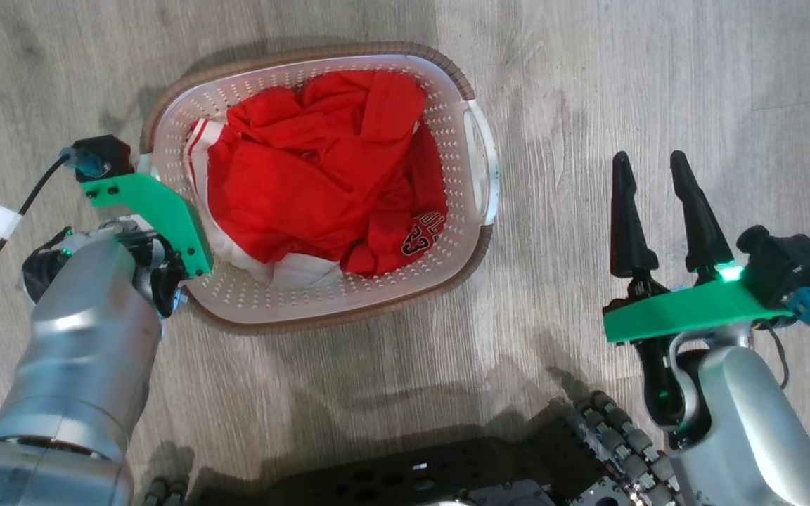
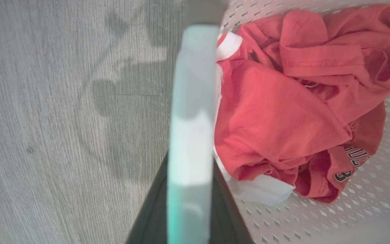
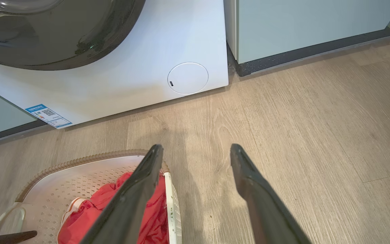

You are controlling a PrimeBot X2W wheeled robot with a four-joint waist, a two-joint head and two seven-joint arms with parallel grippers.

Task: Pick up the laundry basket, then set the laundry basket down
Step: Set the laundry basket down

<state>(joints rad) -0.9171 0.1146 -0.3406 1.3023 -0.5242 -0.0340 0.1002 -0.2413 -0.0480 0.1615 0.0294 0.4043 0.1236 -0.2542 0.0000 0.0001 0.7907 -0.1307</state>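
Pinches the white side handle (image 2: 195, 84) of the laundry basket (image 1: 447, 260) with the left gripper (image 2: 191, 176), one dark finger close against each side of the bar. Grips at the basket's left end, under a green camera bracket (image 1: 159, 207). Has the basket over the grey wood-look floor (image 1: 658, 70), just ahead of the dark wheeled base (image 1: 447, 478); cannot tell whether resting on the planks or lifted off them. Carries crumpled red garments (image 1: 306, 183) with white trim and dark lettering inside the white perforated tub, below the brown woven-look rim (image 3: 80, 158). Leaves the opposite white handle (image 1: 489, 169) free. Hangs the right gripper (image 1: 650, 158) well apart to the basket's right, fingers spread wide around nothing, tips over bare floor. Faces a white washing machine (image 3: 130, 67) with a dark round door beyond the basket, pale cabinets (image 3: 300, 27) beside it.
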